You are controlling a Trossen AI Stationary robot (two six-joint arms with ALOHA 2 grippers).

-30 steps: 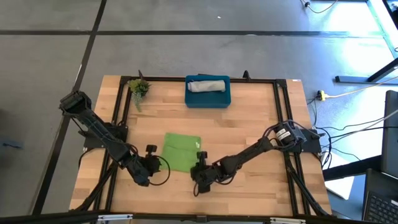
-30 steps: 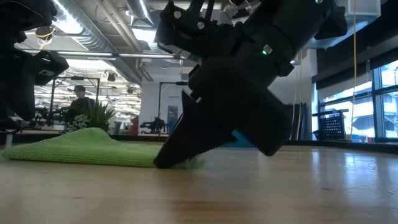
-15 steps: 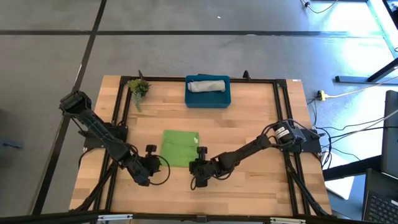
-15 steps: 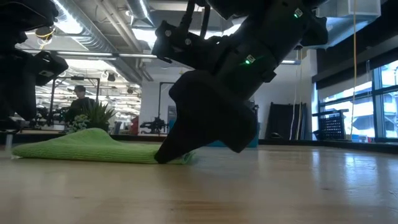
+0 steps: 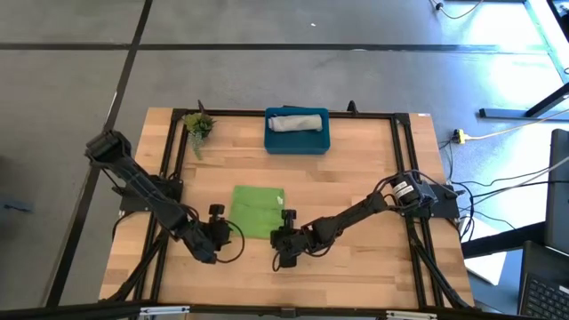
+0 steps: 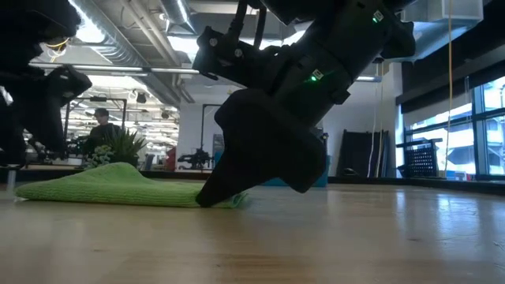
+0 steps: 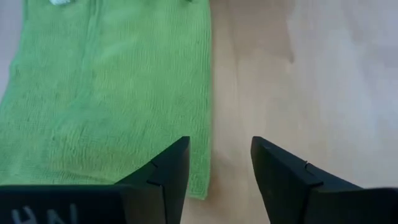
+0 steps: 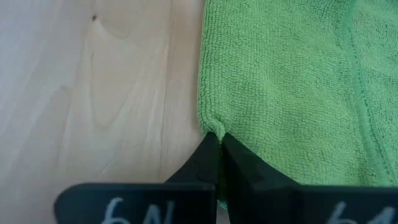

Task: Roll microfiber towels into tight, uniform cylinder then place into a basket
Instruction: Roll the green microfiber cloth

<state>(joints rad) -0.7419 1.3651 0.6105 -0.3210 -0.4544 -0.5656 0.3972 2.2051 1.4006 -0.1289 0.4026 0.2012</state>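
- We work on a wooden tabletop (image 5: 356, 169); it carries everything, the largest thing first.
- The basket (image 5: 298, 140) sits at the far middle of the tabletop; a light grey towel (image 5: 296, 122) already lies rolled inside it, so we judge one of the two done.
- The green towel (image 5: 258, 212) lies flat near the front, between the two arms and well apart from the basket; it looks soft, light and limp, so we expect it to sag and slide on the wood unless an edge is kept pinned; the corners and hem are the places to take hold.
- The right tool (image 8: 219, 152) is pressed together on the towel's near right corner, pinching a small pucker of cloth against the tabletop; the grip looks shallow and we judge it could slip.
- The left tool (image 7: 214, 165) hangs just above the towel's near left corner with its fingers spread, one over the cloth, one over bare wood; it holds nothing.
- A small plant sprig (image 5: 197, 125) lies at the far left, out of the way.
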